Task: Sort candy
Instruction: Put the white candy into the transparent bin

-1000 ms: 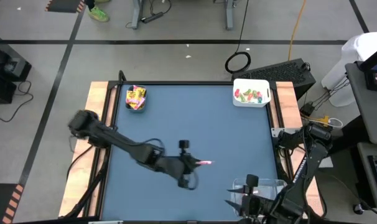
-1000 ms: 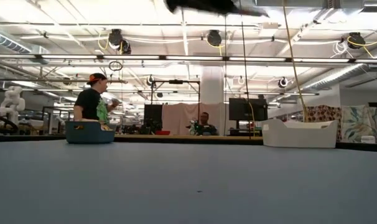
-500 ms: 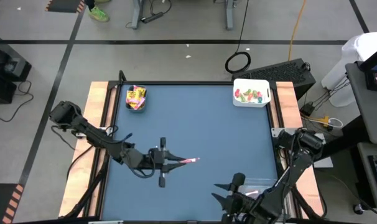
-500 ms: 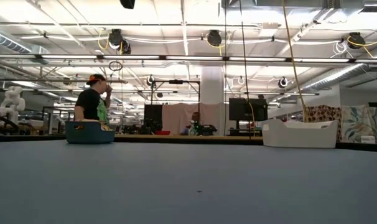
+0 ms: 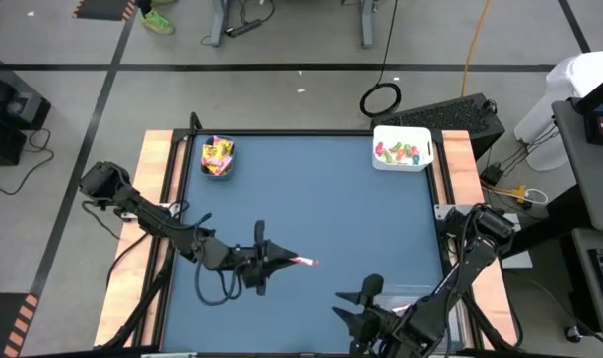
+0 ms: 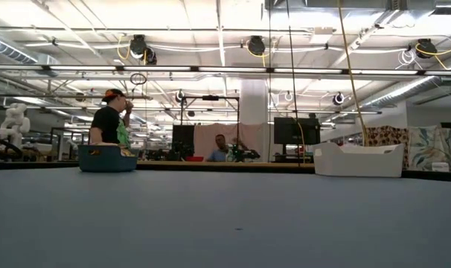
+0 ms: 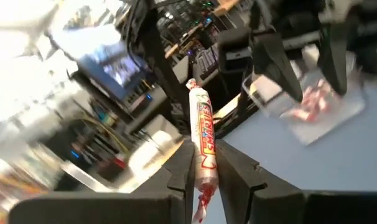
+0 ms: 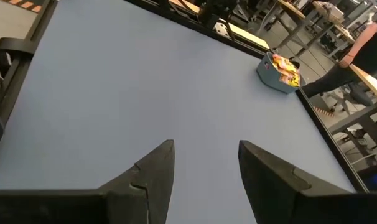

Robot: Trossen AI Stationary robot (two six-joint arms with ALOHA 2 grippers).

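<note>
From above, the left gripper (image 5: 282, 261) clasps a thin pink-white candy stick (image 5: 303, 262) over the smooth blue table (image 5: 321, 199), slightly nearer the right arm than half a second ago. The right gripper (image 5: 349, 306) has crept leftward along the near edge. Yellow packets (image 5: 218, 155) fill a round teal bin (image 5: 219, 169); green and red pieces (image 5: 399, 153) lie in a square white bin (image 5: 402, 164).

The left wrist view shows the twisted paper wrapper; beyond, blurred, probably a clear plastic bin (image 7: 338, 118).

The right wrist view shows its fingers (image 8: 152, 171) spread, holding nothing.
</note>
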